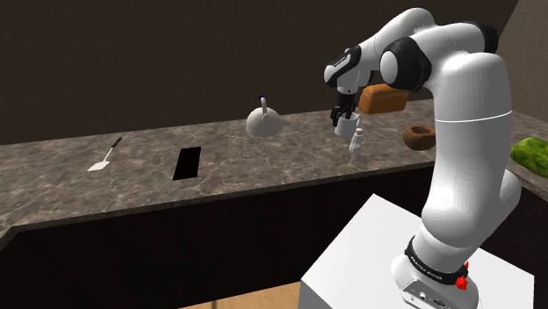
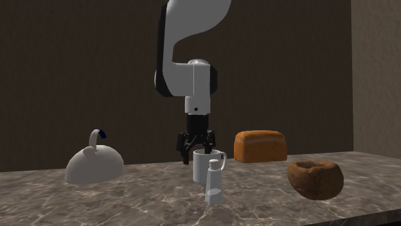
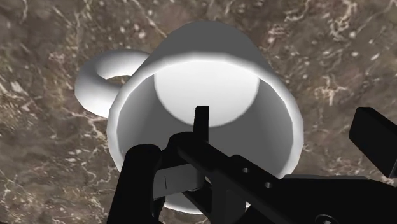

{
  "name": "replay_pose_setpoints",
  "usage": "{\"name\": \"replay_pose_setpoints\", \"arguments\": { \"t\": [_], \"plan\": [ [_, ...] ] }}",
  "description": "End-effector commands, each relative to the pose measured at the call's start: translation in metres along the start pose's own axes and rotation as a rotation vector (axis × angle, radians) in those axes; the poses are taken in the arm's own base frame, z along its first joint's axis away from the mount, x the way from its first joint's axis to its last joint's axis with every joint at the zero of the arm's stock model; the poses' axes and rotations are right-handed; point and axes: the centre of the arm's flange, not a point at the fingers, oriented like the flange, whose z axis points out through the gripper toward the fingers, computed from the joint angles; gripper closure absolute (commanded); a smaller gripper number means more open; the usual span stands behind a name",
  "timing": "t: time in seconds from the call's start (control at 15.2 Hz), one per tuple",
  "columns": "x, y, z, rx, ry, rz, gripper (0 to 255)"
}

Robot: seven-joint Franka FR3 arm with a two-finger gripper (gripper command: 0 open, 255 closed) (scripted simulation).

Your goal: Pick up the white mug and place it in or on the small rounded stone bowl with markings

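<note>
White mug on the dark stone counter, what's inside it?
The white handled mug shows a bare white floor and walls, with nothing in it. The black two-finger gripper hides part of its inner wall and rim.

Smooth matt mug (image 3: 210, 95), rough bowl (image 2: 315, 178), faintly glossy veined stone counter (image 3: 38, 51).

The claw (image 1: 344, 115) hangs over the white mug (image 1: 342, 127), just beside a small white bottle (image 1: 356, 140) on the counter (image 1: 263, 167).

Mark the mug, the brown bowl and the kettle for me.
mug (image 2: 202, 168), second exterior view, on its side wall below the rim.
bowl (image 2: 313, 186), second exterior view, on its outer front wall.
kettle (image 2: 94, 168), second exterior view, on its domed body.
</note>
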Motion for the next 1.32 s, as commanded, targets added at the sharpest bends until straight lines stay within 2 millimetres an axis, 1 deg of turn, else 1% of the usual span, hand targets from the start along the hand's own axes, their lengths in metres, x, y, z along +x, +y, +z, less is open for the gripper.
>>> {"name": "replay_pose_setpoints", "arguments": {
  "t": [0.0,0.4,0.46,1.06,1.25],
  "plan": [
    [0.0,0.0,0.003,0.0,0.0,0.0,0],
    [0.0,0.0,0.003,0.0,0.0,0.0,0],
    [0.0,0.0,0.003,0.0,0.0,0.0,255],
    [0.0,0.0,0.003,0.0,0.0,0.0,255],
    [0.0,0.0,-0.013,0.0,0.0,0.0,255]
  ]
}}
